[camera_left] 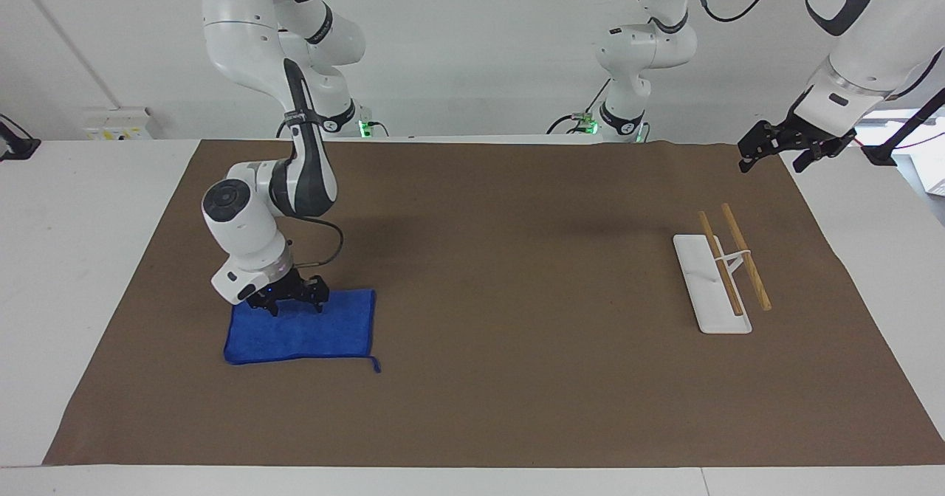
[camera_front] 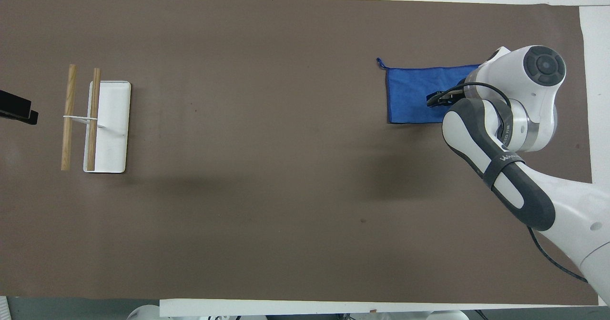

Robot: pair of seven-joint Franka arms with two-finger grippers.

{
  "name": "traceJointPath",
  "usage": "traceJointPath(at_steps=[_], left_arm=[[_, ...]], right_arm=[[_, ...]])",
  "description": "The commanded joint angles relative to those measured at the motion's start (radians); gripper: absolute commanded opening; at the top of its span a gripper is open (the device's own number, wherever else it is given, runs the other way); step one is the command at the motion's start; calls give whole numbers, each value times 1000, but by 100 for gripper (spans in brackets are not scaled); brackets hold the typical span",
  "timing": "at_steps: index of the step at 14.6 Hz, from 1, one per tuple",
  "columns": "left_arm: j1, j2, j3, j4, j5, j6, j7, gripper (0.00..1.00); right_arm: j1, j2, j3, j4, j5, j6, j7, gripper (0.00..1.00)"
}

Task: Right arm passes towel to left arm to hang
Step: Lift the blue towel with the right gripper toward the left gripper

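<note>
In the facing view, the towel [camera_left: 303, 328] is seen lying flat on the brown mat [camera_left: 502, 378] toward the right arm's end of the table, its loop tag trailing from the corner farthest from the robots. The right gripper [camera_left: 289, 302] is lowered onto the middle of the towel, with its fingers spread apart and their tips at the cloth (whether any cloth is pinched cannot be told). The right arm [camera_left: 244, 223] is bent steeply down above it. The left gripper [camera_left: 782, 149] is held in the air over the mat's corner at the left arm's end, where the left arm waits; its fingers are seen apart. A white rack [camera_left: 712, 283] with two wooden rails is placed on the mat near that end, well apart from the towel.

In the overhead view, part of the towel [camera_front: 412, 96] is covered by the right arm [camera_front: 514, 120], and the right gripper [camera_front: 441, 100] is seen over the cloth. The rack [camera_front: 109, 127] is shown beside the left gripper [camera_front: 16, 108]
</note>
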Motion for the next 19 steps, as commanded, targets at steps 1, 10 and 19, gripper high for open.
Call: traceJointPath(at_steps=[1, 10, 19], left_arm=[[1, -20, 4, -14, -12, -7, 13, 100], [1, -20, 4, -14, -12, -5, 13, 100], [4, -60, 7, -72, 2, -143, -75, 100]], right_arm=[[-7, -5, 5, -21, 11, 3, -33, 56], [5, -24, 11, 89, 11, -191, -24, 0], [8, -81, 234, 418, 404, -559, 682, 0]])
